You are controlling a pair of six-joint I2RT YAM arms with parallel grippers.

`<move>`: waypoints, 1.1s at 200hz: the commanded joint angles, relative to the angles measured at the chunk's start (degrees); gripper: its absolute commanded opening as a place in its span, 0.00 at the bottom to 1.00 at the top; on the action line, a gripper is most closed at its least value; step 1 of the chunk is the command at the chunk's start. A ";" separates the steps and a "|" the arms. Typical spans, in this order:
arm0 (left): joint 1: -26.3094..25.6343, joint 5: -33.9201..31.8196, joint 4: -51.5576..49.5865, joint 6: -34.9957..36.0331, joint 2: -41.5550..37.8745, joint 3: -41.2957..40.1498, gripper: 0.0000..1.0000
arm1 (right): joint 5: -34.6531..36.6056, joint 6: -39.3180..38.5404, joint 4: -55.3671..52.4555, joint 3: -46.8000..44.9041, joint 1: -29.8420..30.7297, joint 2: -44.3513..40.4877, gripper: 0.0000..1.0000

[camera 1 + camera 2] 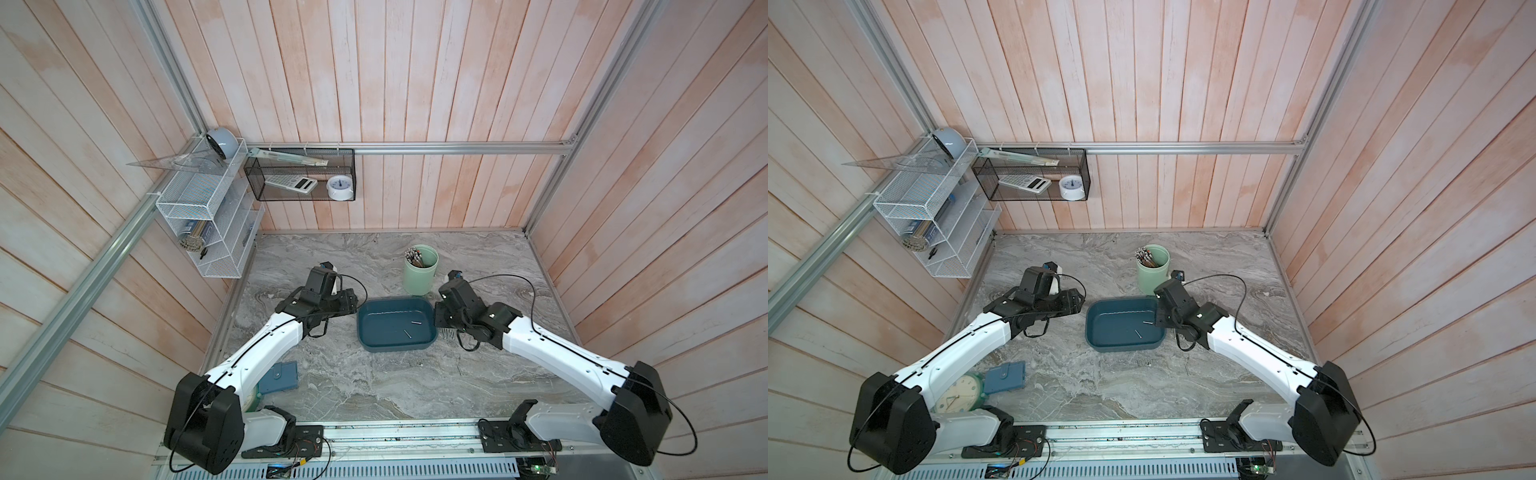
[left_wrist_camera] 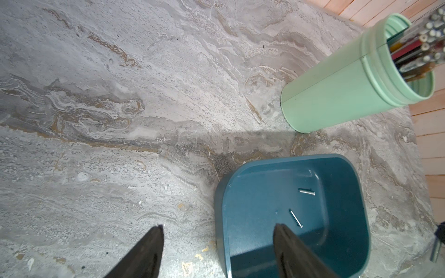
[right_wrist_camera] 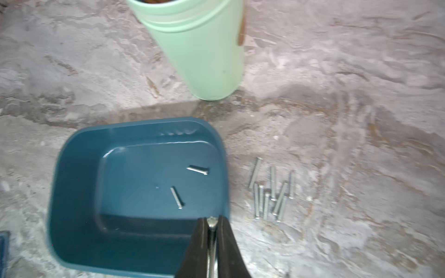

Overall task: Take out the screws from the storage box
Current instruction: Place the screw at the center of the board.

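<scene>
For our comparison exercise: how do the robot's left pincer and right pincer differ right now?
The left pincer stands open and empty; the right pincer is shut on a screw. The left pincer is at the storage box side away from the screws on the table; the right pincer is at the side next to them. Both are dark and close to the box.

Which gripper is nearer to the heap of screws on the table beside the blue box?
Right. The right gripper, shut on a screw, is at the box rim beside the heap; the left gripper is over the opposite wall.
</scene>
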 commanded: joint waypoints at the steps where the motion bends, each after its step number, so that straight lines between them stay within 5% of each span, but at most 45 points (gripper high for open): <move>1: 0.25 -0.70 0.54 0.66 -1.33 -0.80 0.77 | -5.15 -3.53 0.73 -4.20 -6.02 -3.17 0.00; 115: 0.27 -0.91 0.53 0.94 -0.23 -0.79 0.77 | -7.91 -10.00 -4.51 1.22 -8.47 17.30 0.00; 220: 0.22 -0.63 0.53 0.91 -0.30 -0.87 0.77 | -8.88 -8.67 0.12 2.10 -9.19 21.78 0.02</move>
